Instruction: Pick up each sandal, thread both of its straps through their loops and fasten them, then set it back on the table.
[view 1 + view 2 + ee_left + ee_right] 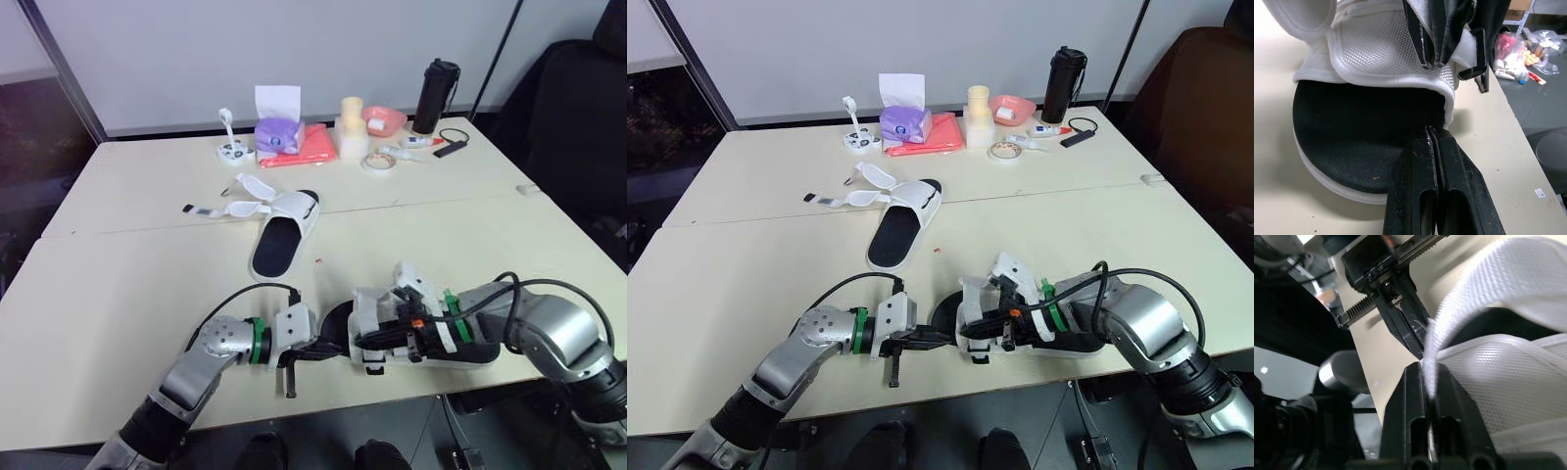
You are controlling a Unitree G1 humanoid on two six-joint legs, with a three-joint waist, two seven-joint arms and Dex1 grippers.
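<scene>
**Near sandal worked at the table's front edge**

- Near sandal (377, 313): lies on the table (118, 294) at about 5 o'clock, close to the front edge. Black sole down, white mesh upper on top.
- Right gripper (1429, 369): comes in from 3 o'clock, over the sandal. Fingers pressed together, pinching a white strap (1484, 289) that arches up from the upper.
- Left gripper (1433, 131): comes in from 9 o'clock, low over the table. Fingers pressed together, tips touching the white edging of the upper above the rounded end of the sole. No fabric is caught between them.
- The two grippers meet nearly tip to tip.
- Second sandal (284, 235): mid-table, well apart from both arms, lying along the 1-to-7 line. Its loose straps (230, 208) trail out flat toward 9 o'clock.
- At 12 o'clock: purple tissue box (277, 132), pink tray (384, 119), black bottle (435, 95), tape roll (378, 163).
</scene>
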